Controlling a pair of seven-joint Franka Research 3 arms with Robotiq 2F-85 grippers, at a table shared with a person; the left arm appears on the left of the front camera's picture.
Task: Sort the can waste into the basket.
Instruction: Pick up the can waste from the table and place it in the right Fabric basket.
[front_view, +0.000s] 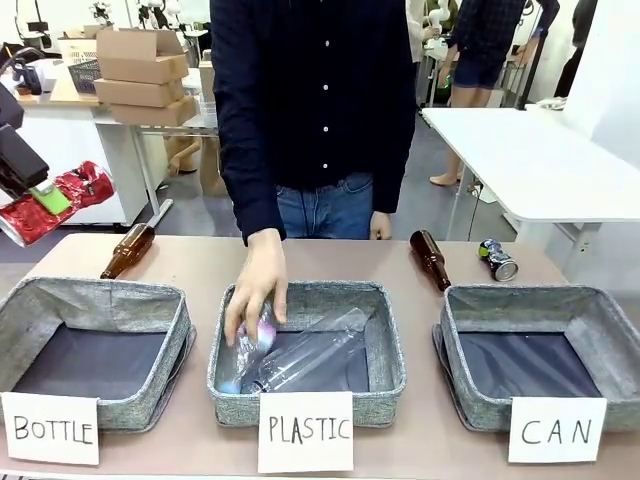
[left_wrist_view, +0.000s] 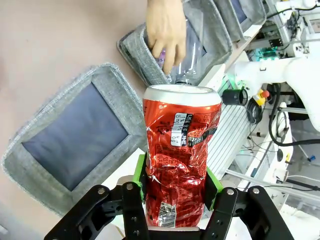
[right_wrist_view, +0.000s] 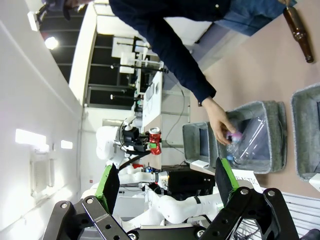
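Red can (front_view: 85, 186), crumpled, hangs in the air at the left edge of the front view, clamped in the left gripper (front_view: 45, 200), up and left of the BOTTLE basket (front_view: 100, 295). The CAN basket (front_view: 540, 300) is at the right end, so the carry has to cross the whole table. A hand (front_view: 258, 285) is down in the middle PLASTIC basket (front_view: 385, 350), on a plastic bottle (front_view: 310, 355); a low sweep could strike it. The dark can (front_view: 497, 260) lies on the table just beyond the CAN basket, near a brown bottle (front_view: 430, 258) that a loose reach might knock.

Left wrist view gives what the front cannot: how the grip sits. The green pads press the dented lower part of the red can, and its top stands free. Thin bent metal may buckle or slide, and a slip here would likely drop it into or beside the wrong basket.

Right wrist view settles the right gripper (right_wrist_view: 167, 185): its fingers are spread wide with nothing between them. Far off it also catches the red can side-on in the other arm's grip, and the hand on the bottle.
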